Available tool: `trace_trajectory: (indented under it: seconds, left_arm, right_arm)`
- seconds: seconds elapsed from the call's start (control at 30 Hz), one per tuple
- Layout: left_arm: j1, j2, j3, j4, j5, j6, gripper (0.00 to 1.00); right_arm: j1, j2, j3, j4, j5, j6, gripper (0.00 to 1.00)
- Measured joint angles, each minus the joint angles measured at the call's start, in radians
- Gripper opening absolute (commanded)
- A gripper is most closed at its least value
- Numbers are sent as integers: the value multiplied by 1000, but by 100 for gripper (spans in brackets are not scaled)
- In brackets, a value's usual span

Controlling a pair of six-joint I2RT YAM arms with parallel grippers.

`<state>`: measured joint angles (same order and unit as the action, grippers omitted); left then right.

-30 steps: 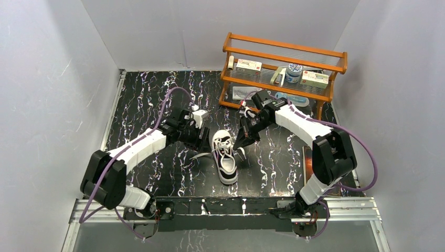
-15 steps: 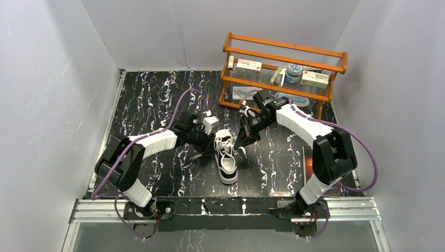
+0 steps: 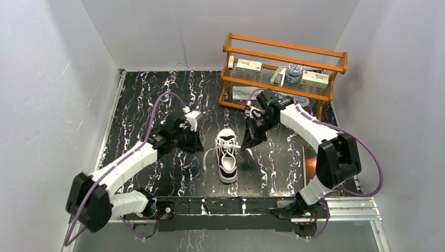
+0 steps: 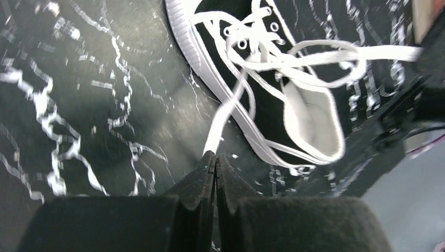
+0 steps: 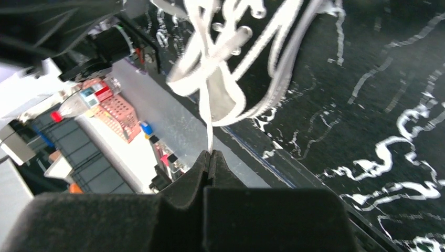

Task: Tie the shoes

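shoe [image 3: 226, 157]: one, black with a white sole, mid table [image 3: 141, 105] between the two arms, toe cap toward the far wall, opening toward the arm bases.
laces [image 4: 273, 58]: white, untied, looped loosely over the eyelets; one strand runs off to each side of the shoe.
left gripper [image 4: 214, 160]: left of the shoe's toe end, fingers pressed together, pinching one strand of the laces at their tips.
right gripper [image 5: 210, 156]: right of the toe end, fingers pressed together on the other strand, which rises straight from the tips to the shoe.
rack [image 3: 286, 46]: one, orange wood, three tiers, at the far right of the table, just behind the right arm.
on the rack: two boxes [image 3: 247, 65], one jar [image 3: 294, 71] between them, one small white tube at the left end; the lowest tier's contents are too small to tell.
in the way: the right forearm crosses in front of the rack's lowest tier; from above, each wrist hides its own fingertips.
cables [image 3: 162, 105]: purple, one along each arm.
flat reddish thing [image 3: 307, 163]: at the table's right edge, partly hidden by the right arm.
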<state>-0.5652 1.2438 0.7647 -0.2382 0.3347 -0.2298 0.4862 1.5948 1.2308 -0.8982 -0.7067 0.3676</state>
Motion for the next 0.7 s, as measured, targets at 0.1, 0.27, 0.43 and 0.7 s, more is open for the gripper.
trace_trajectory:
  seconds: [0.1,0.27,0.43,0.7]
  left_arm:
    - [-1,-117,27,-118,-54,-144,0]
    - [-1,-179,56,-338,-119,-389,0]
    - [0,-190,45,-444,-138,-491,10]
    - [-2,-37,-3,-71,49,-256,63]
  right_arm:
    - [-14,-19,4,-37,78,-13,0]
    - [-58,-80,3,-93,232,-35,0]
    - [-106,-101,-2,-102,283,-61,0]
    - [-110,-85,-20,-94,194,-81,0]
